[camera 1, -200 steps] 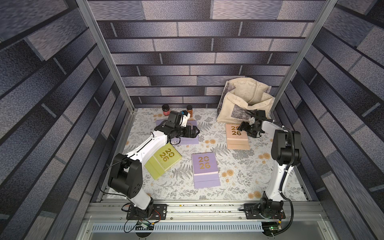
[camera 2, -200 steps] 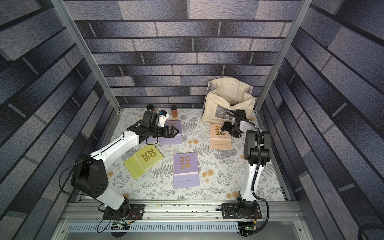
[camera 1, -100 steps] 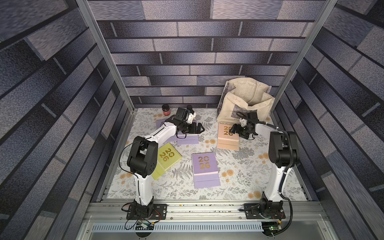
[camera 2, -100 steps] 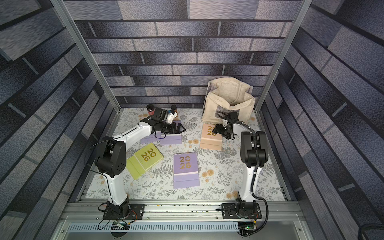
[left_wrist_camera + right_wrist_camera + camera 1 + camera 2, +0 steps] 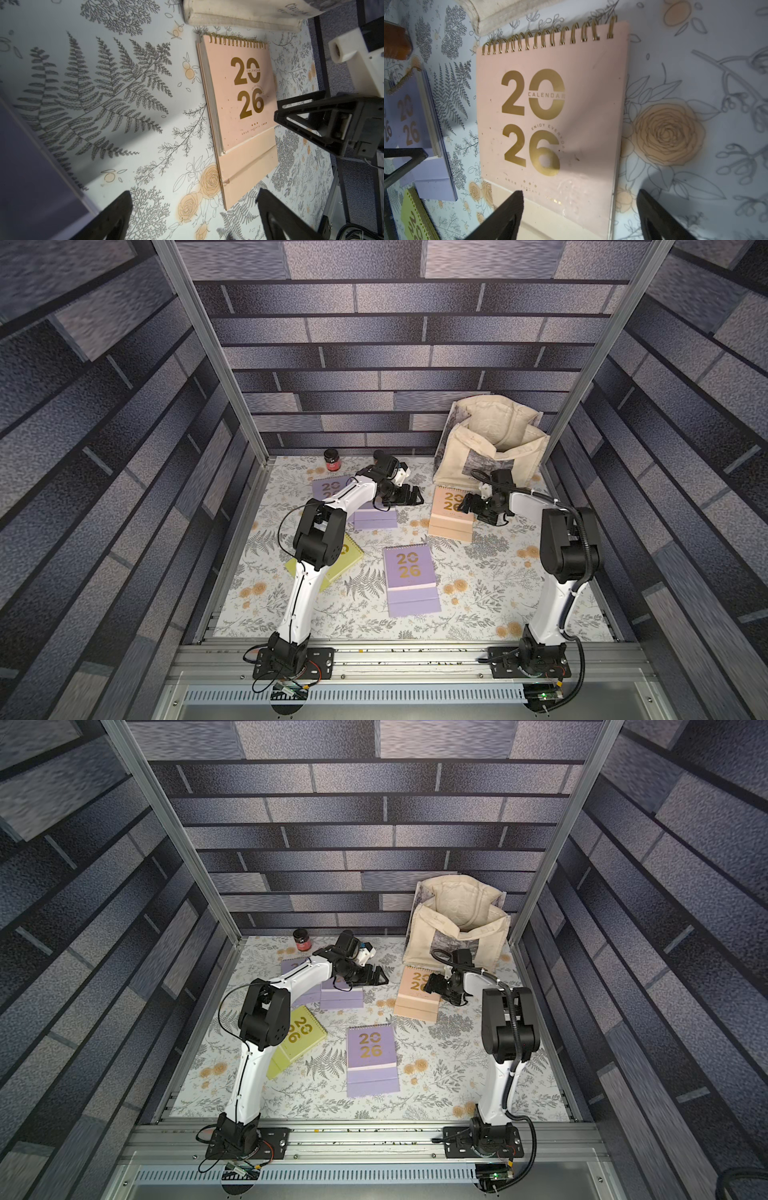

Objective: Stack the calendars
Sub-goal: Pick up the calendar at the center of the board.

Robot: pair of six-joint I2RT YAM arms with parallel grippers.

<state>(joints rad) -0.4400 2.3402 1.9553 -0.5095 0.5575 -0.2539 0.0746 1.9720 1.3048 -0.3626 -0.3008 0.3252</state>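
- The peach calendar (image 5: 451, 512) lay flat on the table (image 5: 490, 585), far right of centre. Its long axis ran far to near, with the spiral end just beside the cream tote bag (image 5: 494, 439) and the stand flap toward the robot bases.
- The right gripper (image 5: 580, 193) hovered at that calendar's right-hand long edge. In the right wrist view its fingers (image 5: 512, 203) stood wide apart, one over the stand flap and the other over bare table. The edge lay between them and nothing was clamped.
- The left gripper (image 5: 194, 192) sat just past the edge of two overlapped lavender calendars (image 5: 374, 519) at far left. It faced the peach calendar across bare table, and its fingers (image 5: 118, 207) were spread and empty.
- The right arm was clearly the nearer and was judged the one placed for the pick.
- A third lavender calendar (image 5: 409, 576) lay alone at centre. The yellow-green calendar (image 5: 349, 558) lay angled at near left, partly under the left arm.
- Room: the tote bag crowded the spiral end, while open table lay on the peach calendar's left and near sides.
- Risk, as judged: the thin, flat edge offered little purchase.
- No full stack was formed; only the lavender pair overlapped.
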